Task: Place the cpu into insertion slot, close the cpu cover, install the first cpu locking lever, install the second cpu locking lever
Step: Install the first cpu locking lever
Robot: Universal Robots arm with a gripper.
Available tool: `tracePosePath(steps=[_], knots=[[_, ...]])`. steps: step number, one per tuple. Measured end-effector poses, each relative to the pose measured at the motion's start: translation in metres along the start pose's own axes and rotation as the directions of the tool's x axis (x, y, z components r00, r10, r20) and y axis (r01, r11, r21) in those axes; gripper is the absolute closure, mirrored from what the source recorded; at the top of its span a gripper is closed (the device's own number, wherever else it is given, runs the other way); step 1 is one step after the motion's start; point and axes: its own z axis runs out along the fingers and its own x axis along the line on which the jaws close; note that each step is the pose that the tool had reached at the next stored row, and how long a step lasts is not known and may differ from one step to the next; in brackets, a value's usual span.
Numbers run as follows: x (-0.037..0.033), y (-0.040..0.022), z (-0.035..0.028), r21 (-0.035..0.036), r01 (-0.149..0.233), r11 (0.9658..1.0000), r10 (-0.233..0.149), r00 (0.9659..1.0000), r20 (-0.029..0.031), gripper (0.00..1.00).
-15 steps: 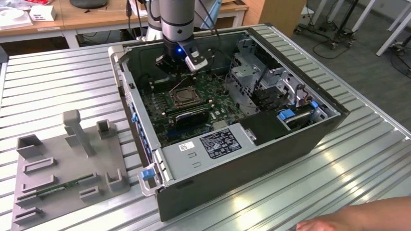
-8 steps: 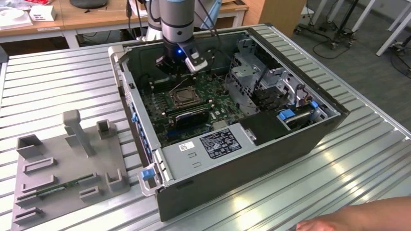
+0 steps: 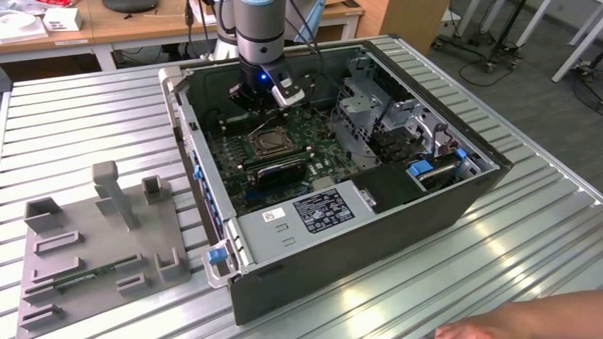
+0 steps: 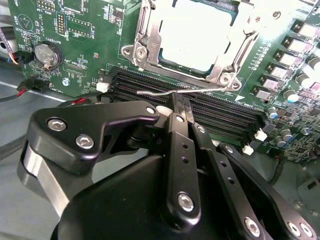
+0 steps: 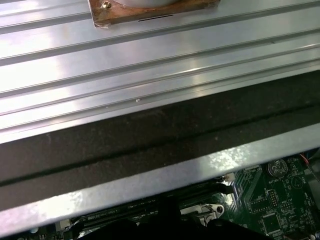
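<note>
- I'm watching one ribbed metal table (image 3: 94, 120) carrying everything; a person's hand (image 3: 509, 325) is resting at its near edge.
- One computer case (image 3: 377, 233) is lying on its side with the open face up, I'd judge so the arm can come in from above.
- One arm (image 3: 259, 35) is reaching down into that opening.
- One grey fixture tray (image 3: 94, 247) is sitting on the exterior view's left, well apart from the case.
- One green board (image 4: 85, 75) is lying flat in the case.
- One gripper (image 4: 180, 106) is hanging over the memory slots (image 4: 210, 112) just beside the socket. Its fingers are pressed together and their tips are meeting the wire; whether they're nipping it I cannot tell.
- The memory slots are running in packed black rows; I'm counting four, not surely.
- One insertion slot (image 4: 132, 51) is holding the chip.
- One cpu cover (image 4: 240, 42) is lying down flat over it, framing it.
- One cpu (image 4: 197, 35) is sitting seated inside the slot, under the cover.
- One locking lever (image 4: 155, 92), a thin wire, is standing out along the socket's edge, seemingly not latched; I'm judging this the step in hand.
- One coin battery (image 4: 47, 52) is sitting apart.
</note>
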Motion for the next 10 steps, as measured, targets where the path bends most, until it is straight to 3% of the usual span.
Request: tracePosePath(steps=[10], knots=[[0.0000, -0.0001, 0.0008, -0.0002, 0.000, 1.0000, 0.000, 1.0000, 0.0001, 0.90]])
